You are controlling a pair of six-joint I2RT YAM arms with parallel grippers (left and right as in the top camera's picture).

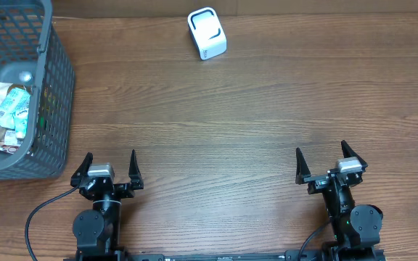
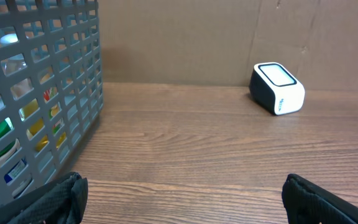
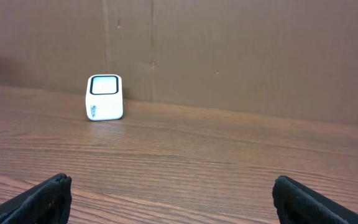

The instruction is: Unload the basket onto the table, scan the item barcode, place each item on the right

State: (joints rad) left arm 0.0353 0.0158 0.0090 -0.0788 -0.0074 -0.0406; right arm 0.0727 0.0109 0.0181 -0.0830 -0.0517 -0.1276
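- Nearest in, the left gripper (image 1: 110, 155) hangs well above the near edge of the brown wood-grain table (image 1: 231, 123), fingers spread wide, nothing between them.
- Same on the other side: the right gripper (image 1: 321, 148) has its fingers splayed wide and holds nothing.
- Just ahead and to the outside of the left fingers (image 2: 61, 198) stands the grey plastic mesh basket (image 1: 58, 87).
- Inside it lie the crumpled printed packets (image 1: 9, 116), piled together. The item to scan should be among them; no barcode is readable from here.
- Far ahead, about midway between the two sets of fingers, waits the small white box-shaped scanner (image 1: 207, 33), alone near the back edge.
- My read is that nothing is done yet. An item has to be picked from the basket, carried to the scanner, and its barcode shown to the window.
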